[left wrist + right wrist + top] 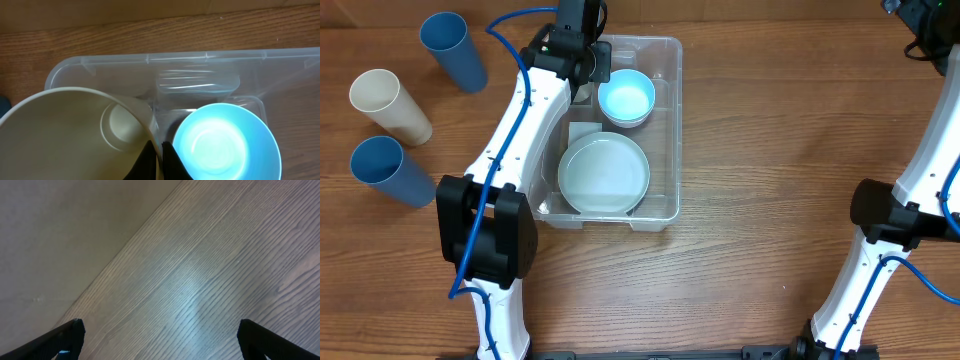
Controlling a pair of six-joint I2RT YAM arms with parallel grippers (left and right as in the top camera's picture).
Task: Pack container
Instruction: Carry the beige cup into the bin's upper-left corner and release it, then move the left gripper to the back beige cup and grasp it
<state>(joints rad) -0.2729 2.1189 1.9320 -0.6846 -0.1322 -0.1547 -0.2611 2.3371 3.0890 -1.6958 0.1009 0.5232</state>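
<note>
Wooden table (770, 150); left gripper (159, 162) pinching cream cup (60, 135) over container (175, 59).

Bright, even light falls from above, and the arms cast only faint, soft shadows on the wooden table (770, 150). The light-blue bowl (222, 142) glares almost white. The clear container (150, 59) carries pale reflections. The cream cup (65, 135), close to the lens, is blurred. The right gripper (160, 342) shows dark, soft-edged fingertips (65, 337).

Brown wood-grain table (770, 150) fills the overhead view — a plain beige surface (60, 230) borders its edge.
</note>
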